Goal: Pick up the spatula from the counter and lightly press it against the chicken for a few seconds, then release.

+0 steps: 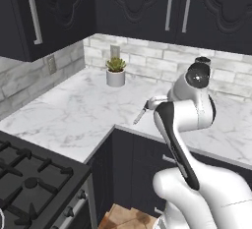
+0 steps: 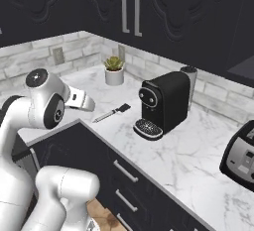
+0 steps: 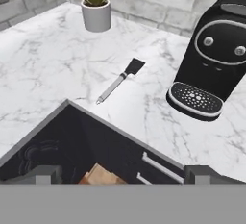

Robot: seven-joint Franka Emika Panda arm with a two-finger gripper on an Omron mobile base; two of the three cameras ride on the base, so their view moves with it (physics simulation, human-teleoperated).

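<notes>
The spatula (image 3: 120, 80) has a grey handle and a black blade. It lies flat on the white marble counter (image 3: 43, 74), blade toward the back wall, between a potted plant and a coffee machine. It also lies near the counter's front edge as the spatula (image 2: 111, 113) in the right base view, and its handle (image 1: 139, 115) pokes out beside the arm in the left base view. My gripper (image 3: 126, 175) hovers high above the counter's front edge, short of the spatula, open and holding nothing.
A black coffee machine (image 2: 163, 103) stands right of the spatula, with a metal cup (image 2: 189, 74) behind it. A potted plant (image 2: 114, 71) sits by the back wall. A gas stove (image 1: 34, 184) is at the left and a dark appliance (image 2: 240, 153) at the far right. Drawers (image 3: 158, 168) lie below the counter edge.
</notes>
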